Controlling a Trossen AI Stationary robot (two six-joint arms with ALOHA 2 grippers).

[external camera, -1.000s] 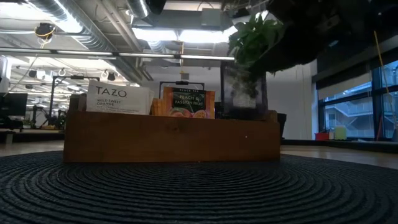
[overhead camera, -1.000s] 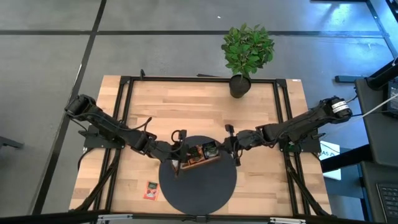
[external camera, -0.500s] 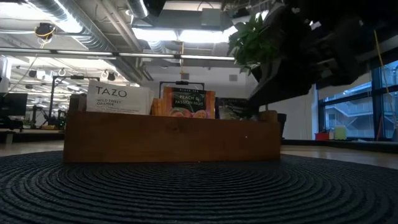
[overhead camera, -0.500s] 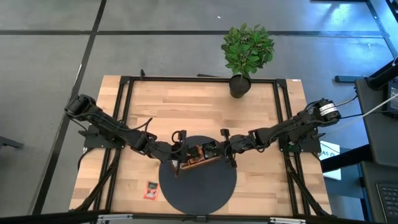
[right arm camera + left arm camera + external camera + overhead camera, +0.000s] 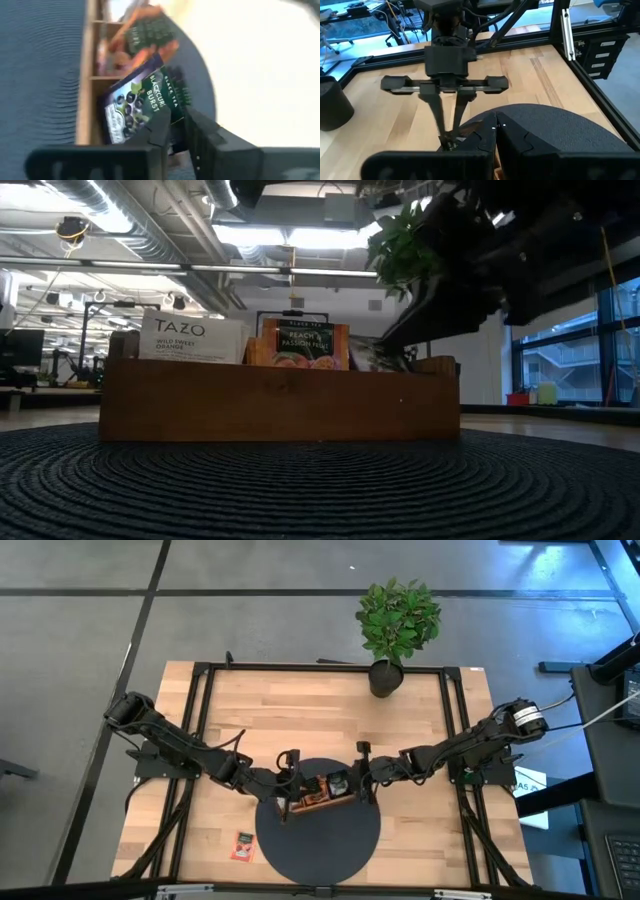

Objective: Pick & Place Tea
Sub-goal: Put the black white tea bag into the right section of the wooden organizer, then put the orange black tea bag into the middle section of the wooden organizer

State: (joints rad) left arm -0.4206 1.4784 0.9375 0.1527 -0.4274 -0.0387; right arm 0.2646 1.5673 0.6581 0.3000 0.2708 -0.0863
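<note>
My low view is half blocked: the right arm fills its upper right as a dark mass, and I cannot make out the right gripper's point(image 5: 365, 783) tips there. From above, the wooden tray point(image 5: 316, 802) is covered by the grippers only at its two ends, and most of it shows between them.

Since half a second ago the right gripper has slid a little further in over the tray's right end, and the tray has shifted slightly on the round dark mat point(image 5: 318, 830). A second ago the dark sachet stood upright at that end; now it leans over.

That blackcurrant tea sachet point(image 5: 142, 102) lies tilted in the tray's end compartment, its long axis slanting across the slot, printed face up toward the right wrist camera. The right fingers point(image 5: 202, 145) sit at its lower edge with a narrow gap between them; I cannot tell whether they still pinch it.

The left gripper point(image 5: 286, 783) is at the tray's left end, fingers pressed together. The white Tazo sachet point(image 5: 192, 340) and orange peach sachet point(image 5: 303, 346) stand upright. One red sachet point(image 5: 242, 846) lies flat on the table point(image 5: 300, 710), apart from the mat.
</note>
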